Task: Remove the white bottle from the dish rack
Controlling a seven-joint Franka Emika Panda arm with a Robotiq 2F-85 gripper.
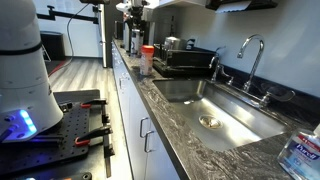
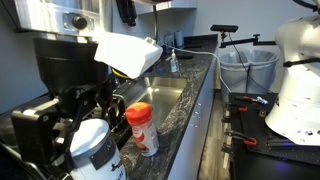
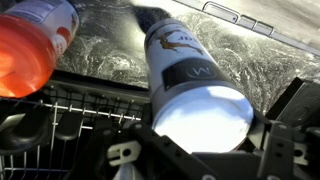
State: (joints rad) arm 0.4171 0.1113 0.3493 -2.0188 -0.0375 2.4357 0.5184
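Note:
The white bottle point(image 3: 185, 70) with a dark label fills the middle of the wrist view, its white lid close to the camera. My gripper point(image 3: 205, 130) is shut on it, with a dark finger on each side. The bottle also shows in an exterior view point(image 2: 95, 150), low in the foreground beside the black gripper point(image 2: 80, 110). The black dish rack point(image 3: 70, 115) lies under and left of the bottle; it also shows in an exterior view point(image 1: 190, 62). I cannot tell whether the bottle touches the rack.
An orange-and-white container point(image 2: 142, 128) stands on the granite counter next to the rack; it also shows in the wrist view point(image 3: 35, 45). A silvery vessel point(image 1: 171, 44) sits on the rack. The steel sink point(image 1: 215, 110) with its tap point(image 1: 250, 55) lies beyond.

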